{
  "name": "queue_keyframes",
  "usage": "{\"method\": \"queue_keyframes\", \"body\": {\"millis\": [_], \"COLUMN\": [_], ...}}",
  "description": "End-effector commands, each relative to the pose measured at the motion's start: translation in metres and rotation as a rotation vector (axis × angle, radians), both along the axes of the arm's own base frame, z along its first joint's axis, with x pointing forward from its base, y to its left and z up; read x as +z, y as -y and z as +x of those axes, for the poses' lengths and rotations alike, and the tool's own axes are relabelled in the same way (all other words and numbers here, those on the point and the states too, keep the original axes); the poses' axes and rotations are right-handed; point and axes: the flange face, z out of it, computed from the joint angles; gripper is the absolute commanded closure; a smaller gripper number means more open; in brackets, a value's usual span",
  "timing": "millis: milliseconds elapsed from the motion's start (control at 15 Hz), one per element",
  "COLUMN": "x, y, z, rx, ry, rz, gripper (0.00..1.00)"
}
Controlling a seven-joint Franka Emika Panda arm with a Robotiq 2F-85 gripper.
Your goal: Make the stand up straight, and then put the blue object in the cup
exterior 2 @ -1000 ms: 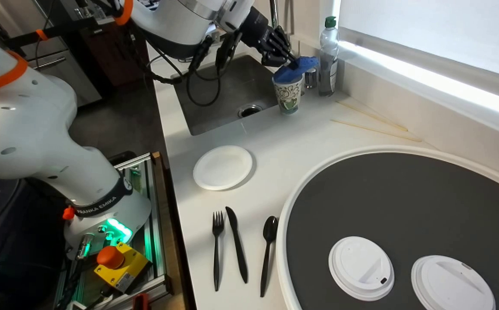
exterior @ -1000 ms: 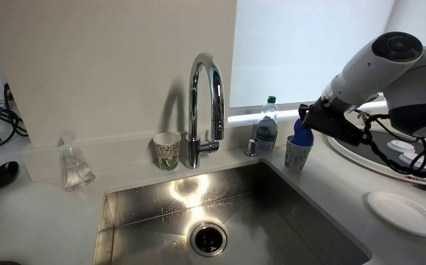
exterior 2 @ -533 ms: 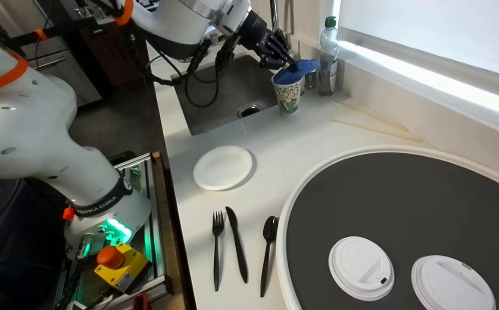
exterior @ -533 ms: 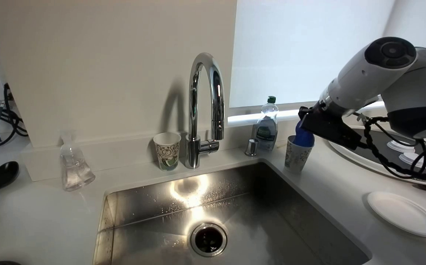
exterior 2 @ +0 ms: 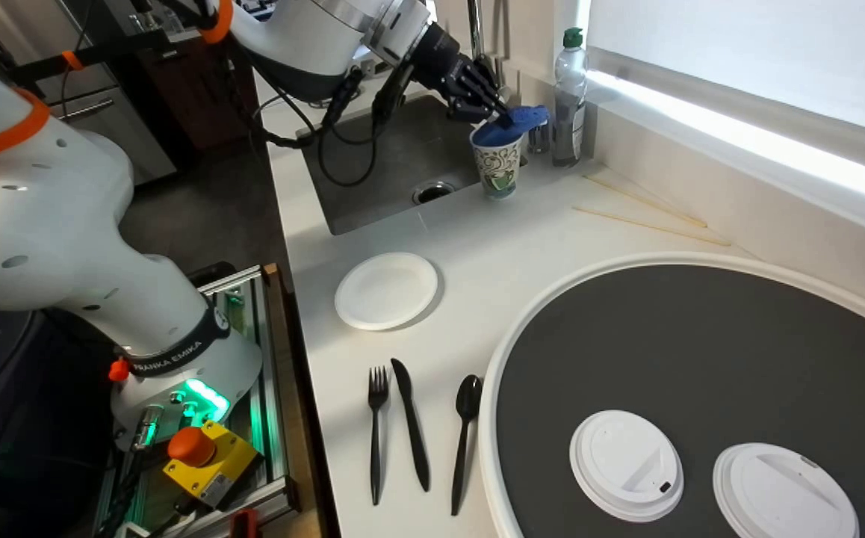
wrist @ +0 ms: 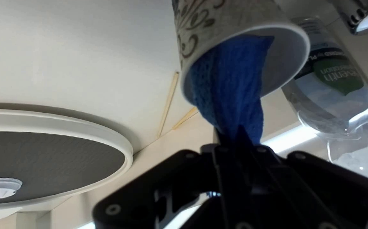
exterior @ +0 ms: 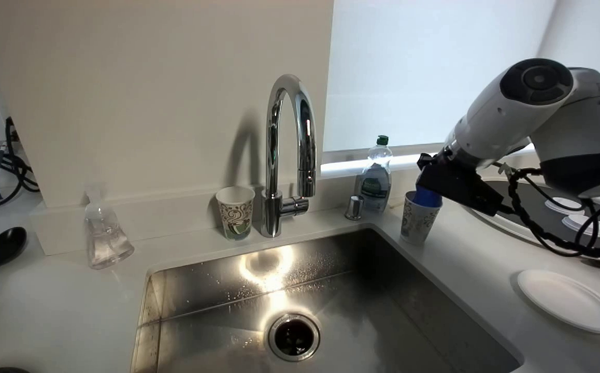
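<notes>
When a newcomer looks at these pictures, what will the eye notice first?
The crumpled bright blue cloth-like piece probably comes first, gripped by the black pincer and partly inside a swirl-patterned paper cup. Next may come the arched chrome faucet beside the rectangular steel sink.

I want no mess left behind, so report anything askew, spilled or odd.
No spill on the counter or damage stands out. Only the blue object looks untidy: partly inside the upright patterned cup, partly jutting out, pinched in the gripper. That likely just means the placement is unfinished.
</notes>
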Motion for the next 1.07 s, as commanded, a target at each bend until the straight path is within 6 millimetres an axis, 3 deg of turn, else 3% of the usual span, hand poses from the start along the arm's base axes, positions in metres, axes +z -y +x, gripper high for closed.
{"method": "queue_keyframes", "body": {"millis": [0, 467, 533, 667, 1000], "x": [-0.007, -0.009, -0.009, -0.01, -0.012], "y": [-0.009, -0.018, -0.019, -0.019, -0.02], "z": [0.002, 0.004, 0.004, 0.004, 0.004], "rx": [-0.019, -0.021, -0.02, -0.021, -0.019], "ry": [0.016, 0.022, 0.022, 0.022, 0.019], "rz": [-0.026, -0.055, -0.06, -0.068, -0.075], "gripper": [0.98, 0.98, 0.82, 0.61, 0.23]}}
